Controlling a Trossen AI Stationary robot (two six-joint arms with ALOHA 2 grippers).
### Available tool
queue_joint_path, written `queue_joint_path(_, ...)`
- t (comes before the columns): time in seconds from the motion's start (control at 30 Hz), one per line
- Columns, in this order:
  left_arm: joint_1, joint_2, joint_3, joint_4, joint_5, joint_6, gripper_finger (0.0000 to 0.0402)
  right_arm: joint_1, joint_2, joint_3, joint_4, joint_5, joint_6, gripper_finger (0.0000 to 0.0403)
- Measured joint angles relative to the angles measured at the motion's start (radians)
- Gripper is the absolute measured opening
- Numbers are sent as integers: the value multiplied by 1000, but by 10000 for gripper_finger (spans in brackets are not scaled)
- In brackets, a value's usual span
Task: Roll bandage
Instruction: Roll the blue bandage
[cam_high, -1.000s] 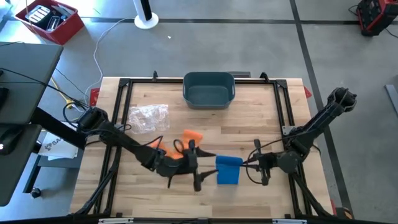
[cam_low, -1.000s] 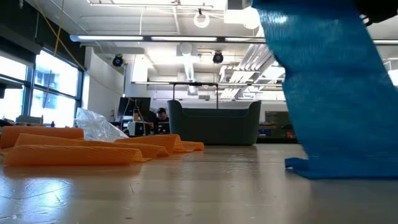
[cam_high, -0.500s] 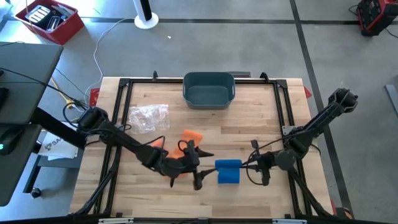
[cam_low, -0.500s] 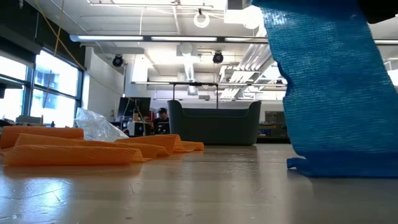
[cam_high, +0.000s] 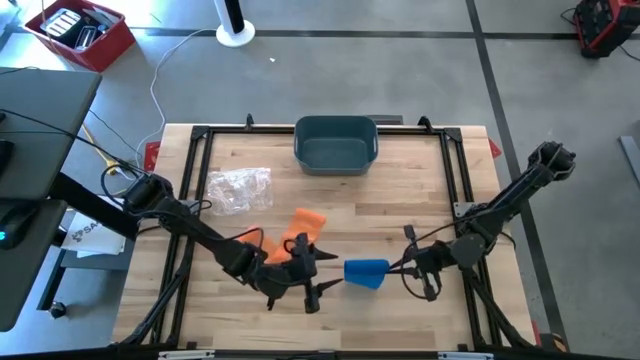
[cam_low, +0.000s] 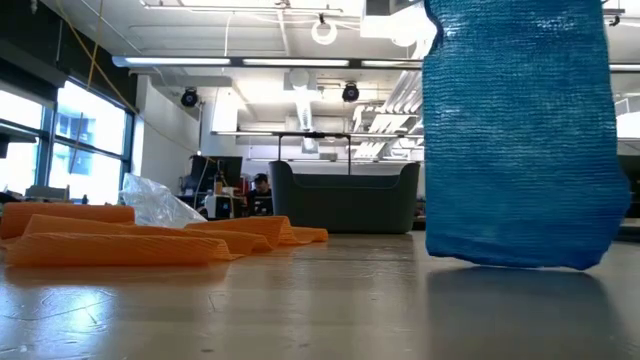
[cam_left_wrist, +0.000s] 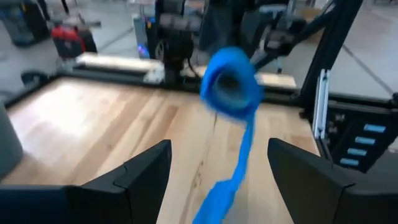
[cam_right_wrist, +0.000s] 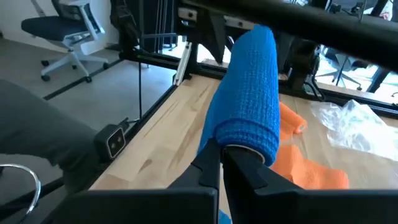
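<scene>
Blue woven elastic bandage (cam_high: 366, 272), lower centre of high view, part-rolled; right gripper (cam_right_wrist: 222, 157) pinched shut on roll's core. Left gripper (cam_high: 318, 272) spread wide, empty, just beside. Soft, light, floppy tail; best gripped at core

Matt, woven-mesh blue bandage (cam_low: 518, 140); ribbed orange cloth (cam_low: 120, 243); smooth pale wooden table (cam_high: 400, 200); crinkly clear plastic (cam_high: 238, 188).
</scene>
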Motion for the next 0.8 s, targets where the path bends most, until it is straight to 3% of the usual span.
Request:
queue_joint_path(0.13, -39, 0, 0, 110, -66, 131, 264, 0, 0, 0, 1, 0, 22, 0)
queue_joint_path(0.23, -40, 0, 0, 167, -58, 189, 264, 0, 0, 0, 10, 0, 16, 0)
queue_joint_path(0.63, 18, 17, 0, 163, 22, 79, 264, -40, 0, 0, 33, -10, -24, 0)
queue_joint_path(0.8, 37, 17, 0, 165, 48, 71, 264, -71, -1, 0, 28, -70, -24, 0)
